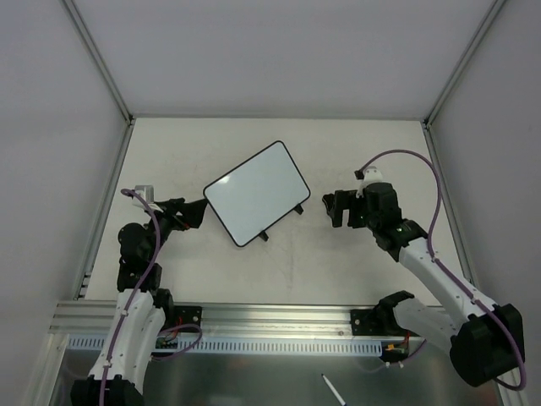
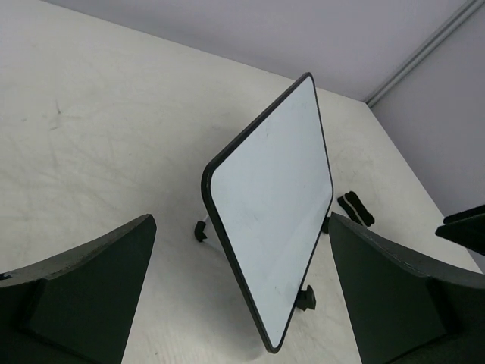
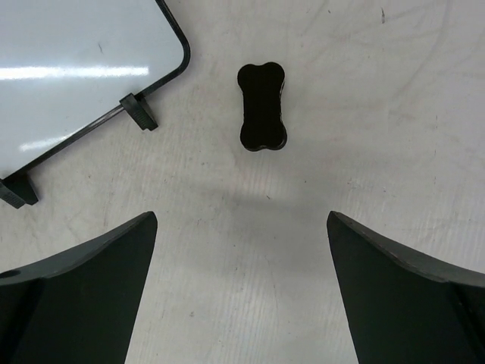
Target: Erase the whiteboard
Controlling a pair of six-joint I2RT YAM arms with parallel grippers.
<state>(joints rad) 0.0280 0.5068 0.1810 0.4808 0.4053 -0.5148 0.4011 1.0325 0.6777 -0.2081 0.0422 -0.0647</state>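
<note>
The whiteboard (image 1: 256, 194) stands tilted on small black feet at the table's middle; its white face looks almost blank, with only faint specks. In the left wrist view the whiteboard (image 2: 276, 205) points its near corner between my fingers without touching them. My left gripper (image 1: 196, 211) is open and empty at the board's left corner; it also shows in the left wrist view (image 2: 241, 220). My right gripper (image 1: 329, 211) is open and empty, just right of the board. A small black eraser block (image 3: 262, 106) lies flat on the table ahead of the right gripper (image 3: 241, 216), beside the board's foot (image 3: 139, 111).
The eraser also shows in the left wrist view (image 2: 355, 208), beyond the board's right edge. White walls with metal posts (image 1: 101, 68) enclose the table. An aluminium rail (image 1: 270, 317) runs along the near edge. A pen (image 1: 332, 390) lies below the rail.
</note>
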